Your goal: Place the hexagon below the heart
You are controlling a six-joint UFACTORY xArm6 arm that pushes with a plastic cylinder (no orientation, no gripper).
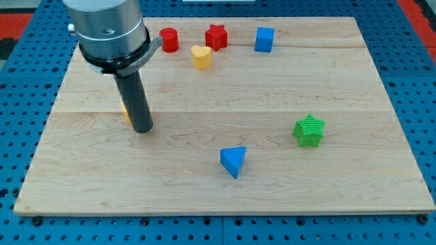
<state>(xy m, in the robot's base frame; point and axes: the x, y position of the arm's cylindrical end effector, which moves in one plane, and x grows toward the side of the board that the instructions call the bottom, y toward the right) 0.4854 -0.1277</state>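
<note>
A yellow heart (201, 57) lies near the view's top, a little left of centre. My tip (142, 128) rests on the board at the view's left, well below and left of the heart. A sliver of a yellow-orange block (125, 109) shows just left of the rod, touching or very close to it. The rod hides most of this block, so its shape cannot be made out.
A red cylinder (169, 39), a red star (216, 36) and a blue cube (264, 39) sit along the top of the wooden board (354, 190). A green star (309, 131) lies at the right. A blue triangle (234, 160) lies at the lower centre.
</note>
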